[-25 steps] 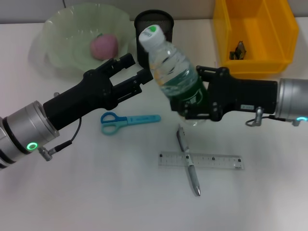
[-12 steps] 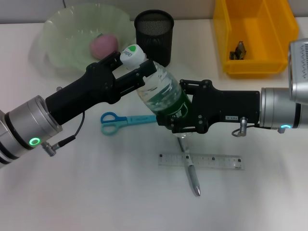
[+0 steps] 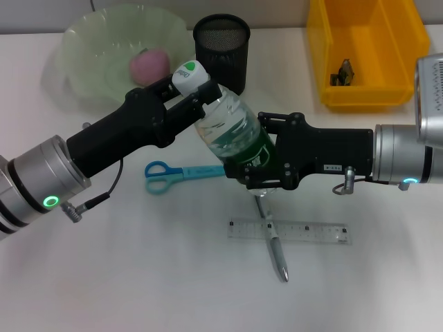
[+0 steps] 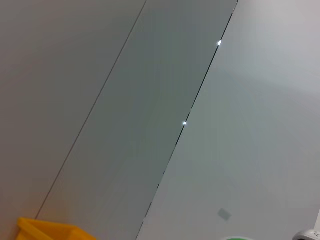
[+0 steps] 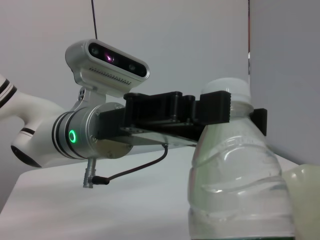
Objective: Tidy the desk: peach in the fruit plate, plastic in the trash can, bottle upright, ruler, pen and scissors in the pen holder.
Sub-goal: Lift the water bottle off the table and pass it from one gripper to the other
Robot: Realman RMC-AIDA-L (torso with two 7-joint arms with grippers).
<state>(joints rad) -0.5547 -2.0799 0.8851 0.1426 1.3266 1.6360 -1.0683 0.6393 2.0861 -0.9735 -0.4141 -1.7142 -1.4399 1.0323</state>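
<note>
White matte desk point(image 3: 138, 277), pale grey wall panels behind w/ thin dark seams (left wrist view shows little else). Clear ribbed plastic water bottle point(image 3: 232, 138) w/ green label and white cap held off the desk at centre, tilted, cap toward the back left, base toward the front right. Right gripper point(image 3: 259, 162), black, blocky, jaws clamped on the bottle's lower body at the label. Left gripper point(image 3: 194, 97), black, fingers closing on the bottle's neck just under the cap; right wrist view confirms fingers either side of the neck. Water inside, level hard to read. Back left: translucent pale-green wavy-rimmed fruit plate point(image 3: 83, 48) w/ a pink round peach point(image 3: 150, 66) in it. Black mesh cylindrical pen holder point(image 3: 221, 38) just right of plate, behind bottle cap. Back right: yellow plastic bin point(image 3: 367, 48), small dark crumpled item inside, prob. the plastic scrap, can't confirm. On desk below the bottle: blue-handled scissors point(image 3: 183, 175) lying flat; silver pen point(image 3: 272, 242) lying across a clear flat plastic ruler point(image 3: 311, 232), touching it.
</note>
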